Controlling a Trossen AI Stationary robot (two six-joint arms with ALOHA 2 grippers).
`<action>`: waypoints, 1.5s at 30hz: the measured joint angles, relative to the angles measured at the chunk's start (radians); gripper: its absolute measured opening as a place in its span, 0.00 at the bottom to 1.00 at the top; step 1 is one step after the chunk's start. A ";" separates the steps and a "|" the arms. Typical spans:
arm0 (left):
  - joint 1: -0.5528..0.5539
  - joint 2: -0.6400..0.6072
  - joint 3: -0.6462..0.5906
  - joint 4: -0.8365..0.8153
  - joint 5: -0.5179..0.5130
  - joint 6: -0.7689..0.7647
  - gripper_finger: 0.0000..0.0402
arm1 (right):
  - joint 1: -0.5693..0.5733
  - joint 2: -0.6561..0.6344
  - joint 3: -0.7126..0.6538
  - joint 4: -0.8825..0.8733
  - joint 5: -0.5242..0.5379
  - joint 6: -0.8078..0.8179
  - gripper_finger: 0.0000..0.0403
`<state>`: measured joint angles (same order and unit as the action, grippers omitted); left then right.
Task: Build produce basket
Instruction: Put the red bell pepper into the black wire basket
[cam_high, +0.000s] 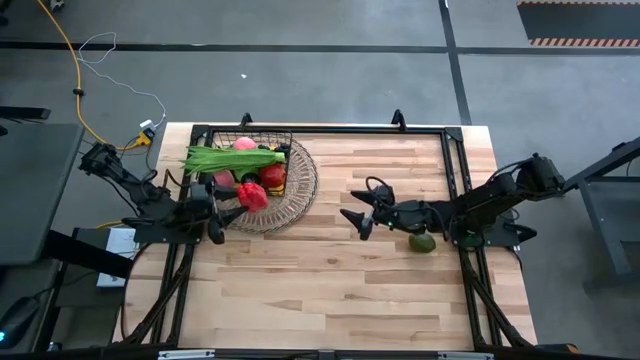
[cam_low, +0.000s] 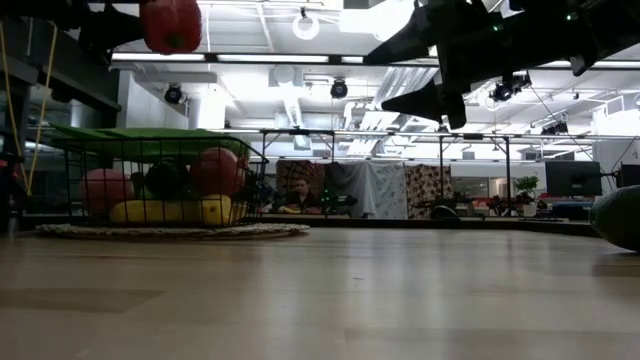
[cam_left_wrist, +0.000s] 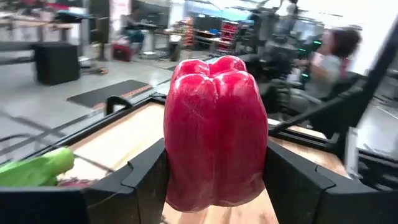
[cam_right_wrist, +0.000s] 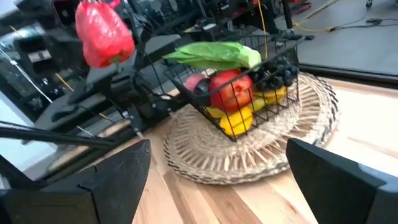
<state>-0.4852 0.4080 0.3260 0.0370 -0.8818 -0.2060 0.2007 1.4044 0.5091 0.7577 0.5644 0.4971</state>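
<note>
A red bell pepper (cam_left_wrist: 214, 124) is in the air by the basket's near left, with my left gripper (cam_high: 236, 206) shut on it. The black wire basket (cam_high: 250, 160) stands on a round woven tray (cam_high: 296, 200) at the far left of the table. It holds a long green stalk (cam_high: 232, 158), a red apple (cam_right_wrist: 231, 89), pink peaches, yellow pieces and dark grapes. My right gripper (cam_high: 355, 222) hovers open over the middle of the table, pointing at the basket, with nothing between its fingers. An avocado (cam_high: 423, 242) lies on the table beside the right arm. My left gripper pinches the pepper's lower half (cam_left_wrist: 180, 174) between its two fingers, one on each opposite side. The fingers (cam_left_wrist: 144, 182) lie level and come from the table's left. The pepper is lifted clear, higher than the basket's rim in the low view (cam_low: 170, 24).
A black metal frame (cam_high: 455, 170) runs along the table's far and side edges. Bare wood lies in the middle and near half of the table. Beyond the table, a person (cam_left_wrist: 329, 53) stands in the room.
</note>
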 joint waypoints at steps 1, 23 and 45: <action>0.000 0.002 0.000 -0.010 -0.028 -0.023 0.53 | -0.003 0.000 0.000 -0.013 -0.001 0.001 0.90; 0.397 0.183 0.101 -0.628 -0.001 -0.552 0.53 | -0.007 0.000 0.000 -0.036 0.011 0.026 0.90; 0.297 0.214 0.095 -0.470 -0.366 -0.424 0.53 | -0.018 0.001 0.000 -0.036 0.012 0.030 0.90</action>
<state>-0.1886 0.6217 0.4210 -0.4327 -1.2477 -0.6302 0.1829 1.4052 0.5091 0.7219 0.5760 0.5275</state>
